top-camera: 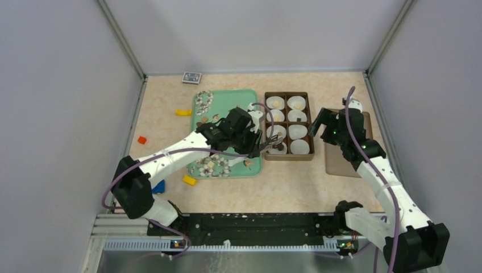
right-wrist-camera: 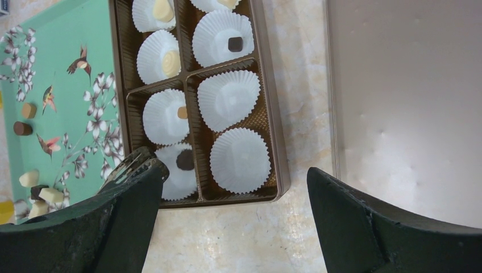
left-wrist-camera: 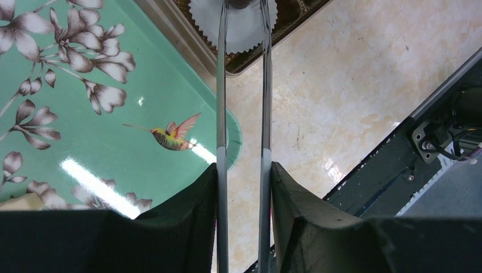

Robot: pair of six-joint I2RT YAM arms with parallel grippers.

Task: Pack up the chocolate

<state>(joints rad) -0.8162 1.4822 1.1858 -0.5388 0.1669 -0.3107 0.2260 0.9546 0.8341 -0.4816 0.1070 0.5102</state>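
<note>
Chocolate [right-wrist-camera: 235, 44] in six of the box's [right-wrist-camera: 271, 131] eight cups [right-wrist-camera: 227, 99], two empty ones between the right gripper's [right-wrist-camera: 236, 170] wide-spread fingers. More loose on the green tray [right-wrist-camera: 74, 34] left of the left gripper's [left-wrist-camera: 243, 11] fingers, grip impossible to tell.

In left wrist view, left gripper [left-wrist-camera: 243, 8] tips are cut off by top edge, so grip can't be judged; paper cup [left-wrist-camera: 241, 42] is cropped too. Top view: box [top-camera: 295, 157] near-left cup is partly covered by gripper.

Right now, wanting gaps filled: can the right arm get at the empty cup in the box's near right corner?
Probably yes: its open tool hangs beside the box, nothing covers that cup, and the left gripper is left of it.
</note>
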